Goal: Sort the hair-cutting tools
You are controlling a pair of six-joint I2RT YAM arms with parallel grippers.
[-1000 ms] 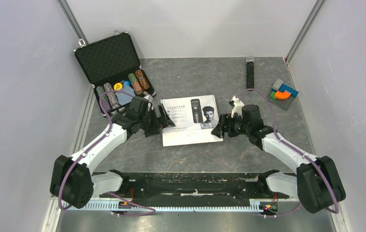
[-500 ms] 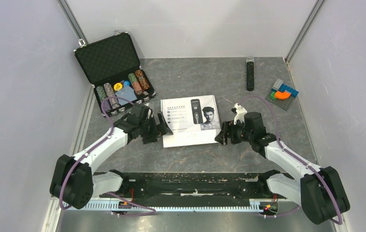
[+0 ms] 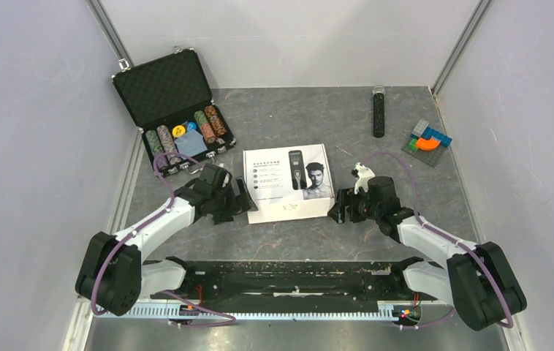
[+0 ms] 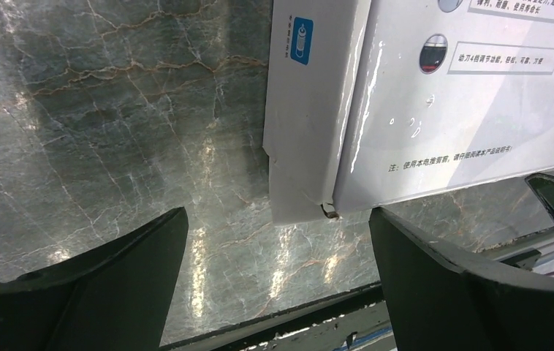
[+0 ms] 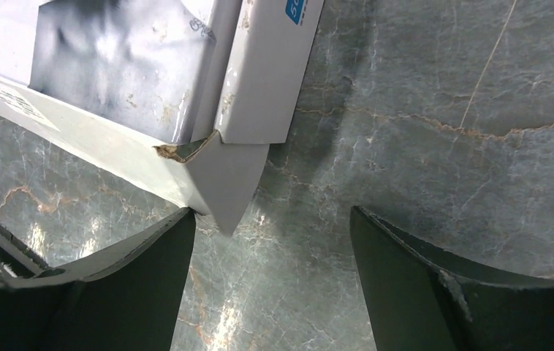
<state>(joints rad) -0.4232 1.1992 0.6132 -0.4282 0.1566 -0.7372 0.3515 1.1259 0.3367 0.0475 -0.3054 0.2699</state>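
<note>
Since left gripper (image 3: 241, 196) and right gripper (image 3: 338, 208) gape empty at corners of the white box (image 3: 289, 183), center them before squeezing.

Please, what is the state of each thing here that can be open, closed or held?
White cardboard clipper box: closed, lying flat, not held.
Black hard case with foam lid: open, lid raised.
Left claw: open, at a box corner.
Right claw: open, at a box corner.

Grey marbled table (image 3: 296, 117): white printed box (image 3: 289, 183) flat at centre, open black case (image 3: 172, 110) of chip stacks back left, thin black stick (image 3: 378, 113) back right, coloured blocks (image 3: 427, 141) near right wall.
</note>
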